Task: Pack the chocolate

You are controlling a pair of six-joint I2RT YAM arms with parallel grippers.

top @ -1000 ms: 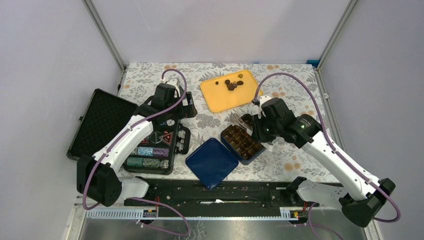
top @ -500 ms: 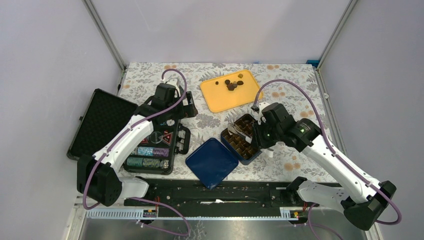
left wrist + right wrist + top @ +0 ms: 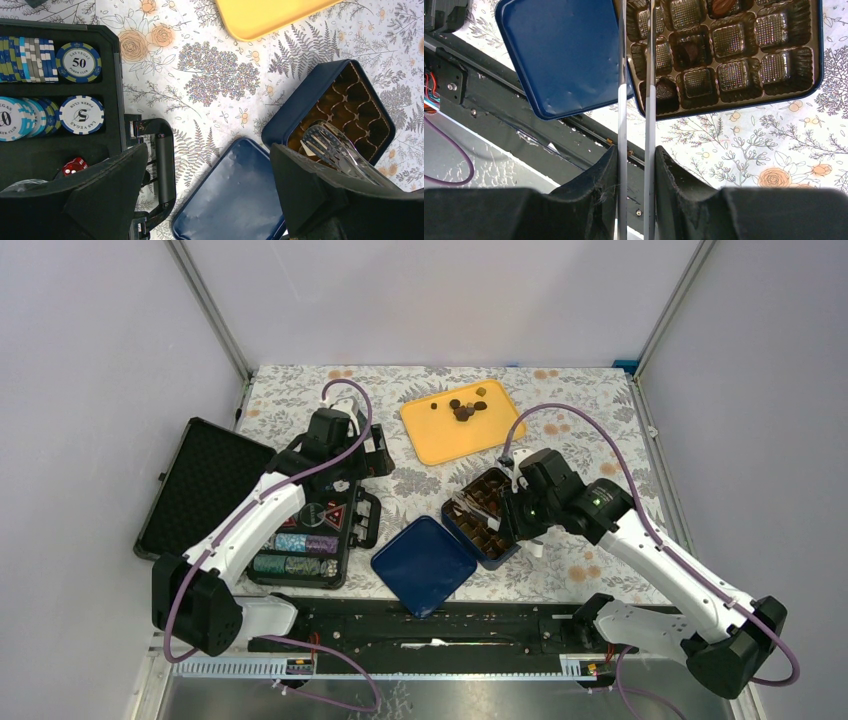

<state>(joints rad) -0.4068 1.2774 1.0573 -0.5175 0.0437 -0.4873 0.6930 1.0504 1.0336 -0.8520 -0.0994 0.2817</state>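
Note:
Several dark chocolate pieces [image 3: 463, 408] lie in a heap on the yellow tray [image 3: 435, 440] at the back. The open blue box [image 3: 497, 550] has a brown cell insert; three dark pieces sit in its cells, one [image 3: 688, 50] near the tongs. My right gripper [image 3: 512, 512] [image 3: 636, 155] is shut on metal tongs [image 3: 650, 95], whose two arms reach over the box. The tong tips [image 3: 466, 503] are over the box's left cells; whether they hold a piece I cannot tell. My left gripper [image 3: 366, 454] [image 3: 210, 190] hangs open and holds nothing, above the table between the poker case and the box.
The box's blue lid [image 3: 424, 564] lies flat just left of the box. An open black poker case [image 3: 310, 530] with chips [image 3: 78, 62] and a red die [image 3: 75, 165] sits under the left arm. Its foam lid [image 3: 203, 485] spreads further left. A black rail [image 3: 440, 615] runs along the near edge.
My right gripper has moved the tongs nearer, lower over the box. The left arm has not moved.

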